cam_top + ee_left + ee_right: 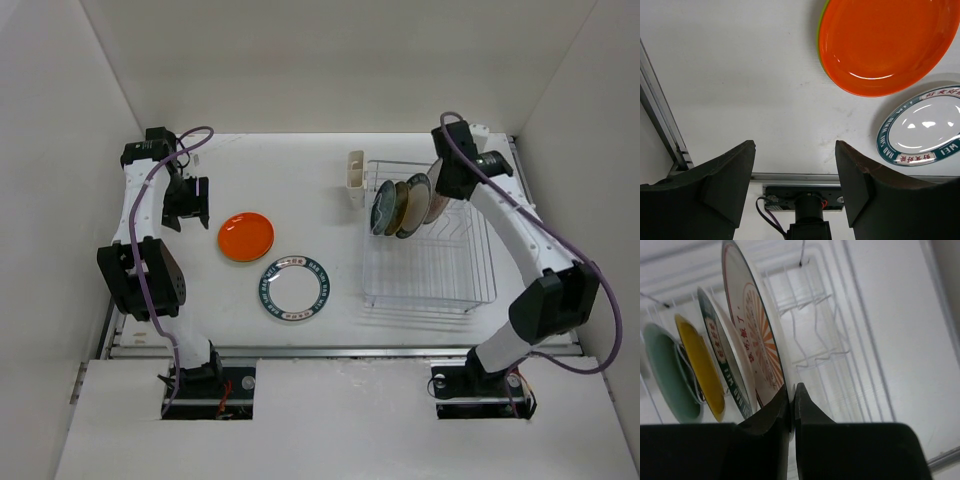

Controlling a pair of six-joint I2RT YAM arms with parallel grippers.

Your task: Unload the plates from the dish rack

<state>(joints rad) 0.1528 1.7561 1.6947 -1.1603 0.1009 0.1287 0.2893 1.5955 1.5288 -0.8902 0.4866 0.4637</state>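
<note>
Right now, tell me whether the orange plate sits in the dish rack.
No: the orange plate lies flat outside the dish rack, to its left in the top view, beside the blue-rimmed plate.

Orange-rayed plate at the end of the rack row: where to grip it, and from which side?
Its upper rim, from above: the orange-rayed plate stands on edge in the dish rack, a neighbouring plate close behind it, so only the thin rim is free. The right gripper pinches there.
</note>
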